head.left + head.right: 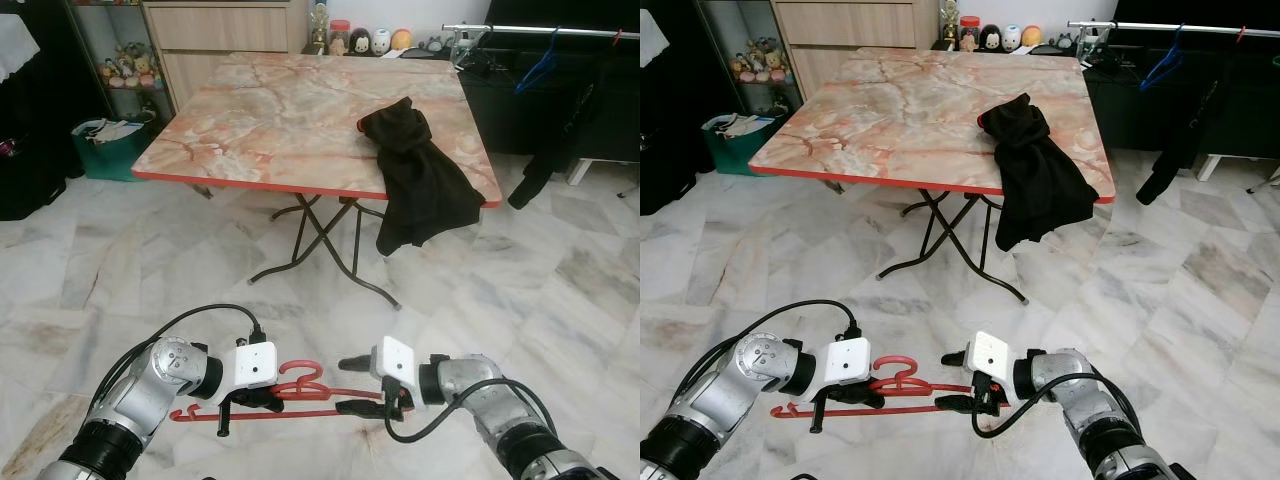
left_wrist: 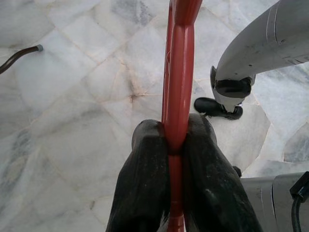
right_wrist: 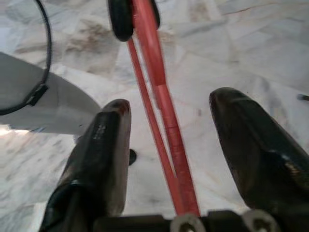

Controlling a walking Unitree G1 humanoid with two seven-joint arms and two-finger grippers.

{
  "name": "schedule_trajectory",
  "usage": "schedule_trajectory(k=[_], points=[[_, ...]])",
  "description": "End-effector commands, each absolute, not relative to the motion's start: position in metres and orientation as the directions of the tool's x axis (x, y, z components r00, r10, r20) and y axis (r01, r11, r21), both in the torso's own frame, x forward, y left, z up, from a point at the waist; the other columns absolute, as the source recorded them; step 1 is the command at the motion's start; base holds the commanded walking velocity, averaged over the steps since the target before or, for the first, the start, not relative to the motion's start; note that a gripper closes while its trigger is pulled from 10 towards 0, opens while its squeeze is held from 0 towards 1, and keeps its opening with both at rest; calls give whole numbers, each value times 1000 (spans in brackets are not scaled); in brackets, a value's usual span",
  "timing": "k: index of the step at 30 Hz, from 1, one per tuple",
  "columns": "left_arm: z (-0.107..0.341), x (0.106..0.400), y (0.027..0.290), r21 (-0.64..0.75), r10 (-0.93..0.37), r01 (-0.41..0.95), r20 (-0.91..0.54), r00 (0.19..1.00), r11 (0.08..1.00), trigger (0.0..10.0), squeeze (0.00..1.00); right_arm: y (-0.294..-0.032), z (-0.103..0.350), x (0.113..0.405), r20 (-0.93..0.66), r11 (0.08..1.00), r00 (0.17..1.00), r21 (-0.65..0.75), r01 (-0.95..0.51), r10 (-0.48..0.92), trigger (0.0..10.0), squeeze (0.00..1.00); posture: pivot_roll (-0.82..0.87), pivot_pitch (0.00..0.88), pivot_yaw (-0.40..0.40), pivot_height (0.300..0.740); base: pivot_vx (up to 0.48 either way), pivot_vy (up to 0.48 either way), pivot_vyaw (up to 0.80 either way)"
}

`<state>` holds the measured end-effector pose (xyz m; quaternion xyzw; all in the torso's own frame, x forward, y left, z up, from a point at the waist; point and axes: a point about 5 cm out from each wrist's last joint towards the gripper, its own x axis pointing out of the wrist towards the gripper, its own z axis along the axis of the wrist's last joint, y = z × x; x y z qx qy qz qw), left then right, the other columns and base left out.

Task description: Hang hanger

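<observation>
Your left tool point(image 1: 240, 398) is clenched on the red hanger point(image 1: 300, 385), held high over the floor; your right tool point(image 3: 166, 145) straddles its bar, fingers spread. The rail point(image 1: 530, 33) stands well apart, so a one-sided grip could let the hanger swing or slip while you walk.

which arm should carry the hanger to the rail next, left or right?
Left, probably. The left gripper is shut on the red hanger, fingers pinching its bar. The right gripper is open, its fingers straddling the bar without gripping. The rail stands far right, beyond the table.
</observation>
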<state>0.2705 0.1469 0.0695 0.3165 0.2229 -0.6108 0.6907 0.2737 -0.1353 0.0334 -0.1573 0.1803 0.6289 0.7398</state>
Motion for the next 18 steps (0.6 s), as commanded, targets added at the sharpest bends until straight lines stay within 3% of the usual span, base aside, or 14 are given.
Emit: schedule_trajectory(k=[1, 5, 6, 7, 9, 10, 17, 18], points=[[75, 273, 145, 175, -705, 984, -692, 152, 40, 10000, 0, -133, 41, 279, -467, 128, 126, -27, -991, 875, 0, 0, -33, 0, -8, 727, 0, 0, 0], [75, 273, 145, 174, -706, 984, -692, 151, 40, 10000, 0, -128, 39, 277, -469, 111, 100, -5, -994, 878, 0, 0, -28, 0, -10, 727, 0, 0, 0], [75, 273, 145, 174, -706, 984, -692, 152, 40, 10000, 0, -127, 38, 276, -470, 108, 97, -2, -994, 877, 431, 0, -28, 0, -10, 727, 0, 0, 0], [75, 273, 144, 175, -706, 984, -692, 152, 41, 10000, 0, -126, 37, 276, -472, 109, 96, -1, -994, 876, 4275, 0, -27, 0, -10, 727, 0, 0, 0], [75, 273, 144, 176, -705, 984, -692, 153, 41, 10000, 0, -125, 36, 275, -475, 109, 96, -1, -994, 875, 4275, 0, -27, 0, -10, 727, 0, 0, 0], [76, 273, 144, 177, -705, 983, -692, 154, 41, 10000, 0, -125, 34, 275, -479, 112, 100, -4, -994, 872, 10000, 0, -27, 0, -10, 727, 0, 0, 0], [76, 274, 144, 180, -707, 983, -689, 158, 44, 10000, 0, -125, 31, 274, -494, 115, 99, 3, -993, 864, 10000, 0, -26, 0, -14, 727, 0, 0, 0], [76, 274, 144, 180, -707, 983, -689, 159, 45, 10000, 0, -125, 30, 273, -497, 111, 92, 7, -994, 863, 8706, 0, -26, 0, -15, 727, 0, 0, 0]])
